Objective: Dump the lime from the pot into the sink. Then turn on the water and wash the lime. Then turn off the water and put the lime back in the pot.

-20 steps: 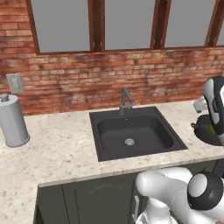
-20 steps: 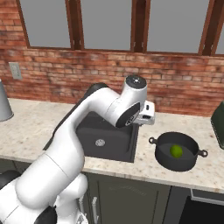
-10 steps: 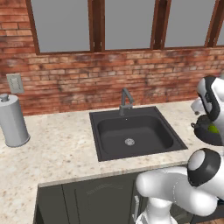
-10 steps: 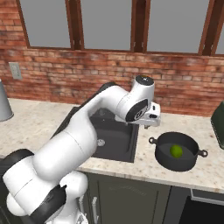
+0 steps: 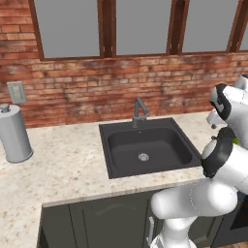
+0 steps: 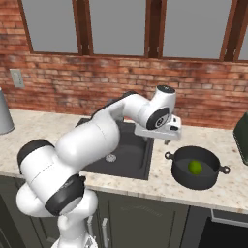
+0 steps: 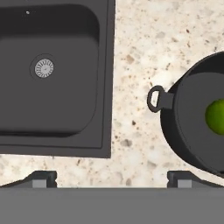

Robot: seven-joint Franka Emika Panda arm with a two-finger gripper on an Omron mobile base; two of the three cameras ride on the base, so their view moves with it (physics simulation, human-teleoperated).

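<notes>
Nothing of the task done yet, judging by how things lie: lime (image 6: 195,167) sitting inside the pot (image 6: 195,168), toward the middle of its floor, and pot standing upright on the bench (image 6: 164,181) just to the right of the sink (image 6: 127,154), close to the basin's rim but not touching it as far as the hand view shows. Sink basin bare and dry-looking around the silver drain (image 7: 43,68); no water visible at the faucet (image 5: 139,111) behind the basin. Everything left to do: grasping the pot, tipping the lime into the sink, running and stopping the water, returning the lime to the pot. Probably in the approach to the pot, aiming for its near loop handle (image 7: 157,99), the one on the side facing the sink. As for pose: arm arched up and over the sink's right edge, wrist bent downward, gripper (image 6: 167,141) hanging above the strip of bench between sink and pot, nearer the basin than the pot's left handle. Fingers (image 7: 180,178) spread wide apart, released, holding nothing and touching nothing. Hand camera looking straight down, sink on one side, pot and lime on the other, speckled bench between.
</notes>
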